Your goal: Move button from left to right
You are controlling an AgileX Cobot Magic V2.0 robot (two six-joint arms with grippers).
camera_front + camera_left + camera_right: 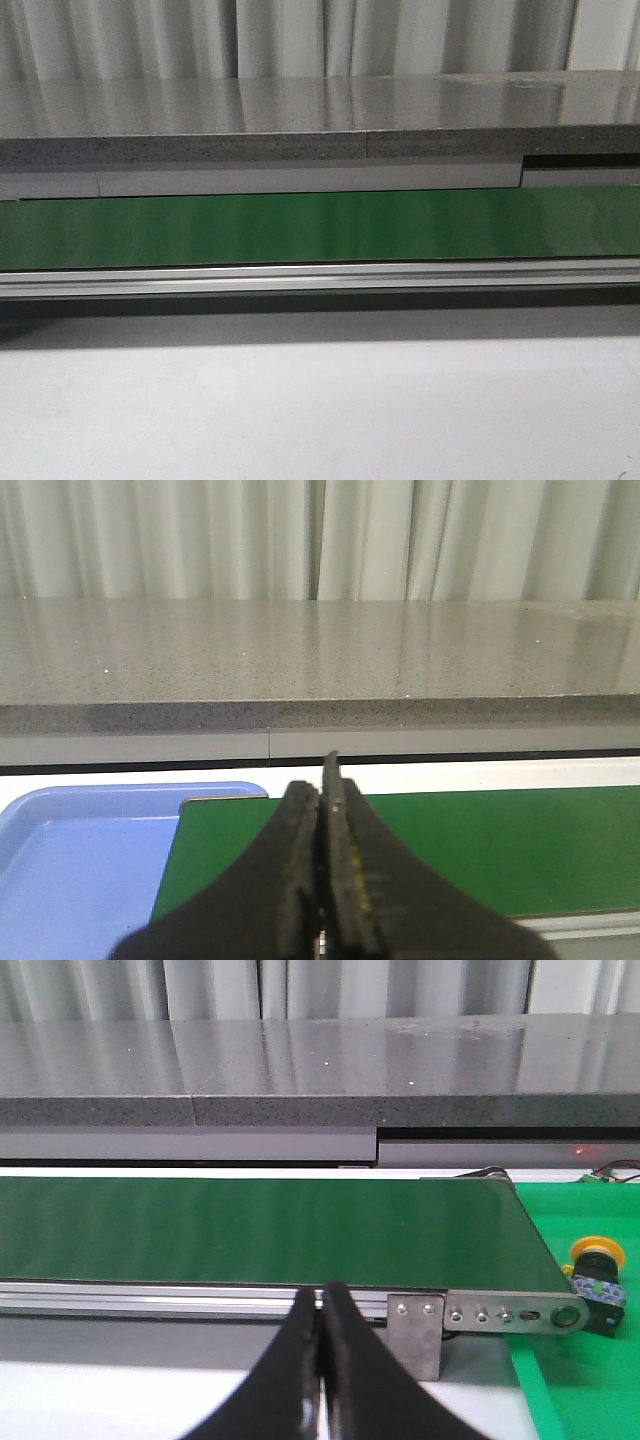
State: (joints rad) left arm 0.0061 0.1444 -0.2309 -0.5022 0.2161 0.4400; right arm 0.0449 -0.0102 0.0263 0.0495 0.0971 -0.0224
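Button: the button (596,1272) shows only in the right wrist view, lying on a green mat (580,1360) just past the roller end of the conveyor belt (260,1230); yellow cap up, black body beneath
Belt: green and bare along the whole stretch seen in the front view (320,228), with an aluminium rail (320,277) on its near edge
Left gripper: the left gripper (322,880) hangs over the other end of the belt, its fingers (296,880) pressed together with nothing between them
Right gripper: the right gripper (320,1370) sits in front of the belt rail, fingers (345,1370) closed against each other and empty, the button well apart from them
Blue tray: a blue tray (70,870) lies beside the belt end under the left arm; the part in view holds nothing
Worktop: pale worktop (320,410) in front of the belt, a grey stone ledge (320,120) behind it
Progress: neither arm holds the button, and it already rests by the belt's end on the right arm's side, so the move looks either finished or not begun; the pictures alone cannot settle which
Left to do: if it is not yet done, a grasp, carry and release all remain
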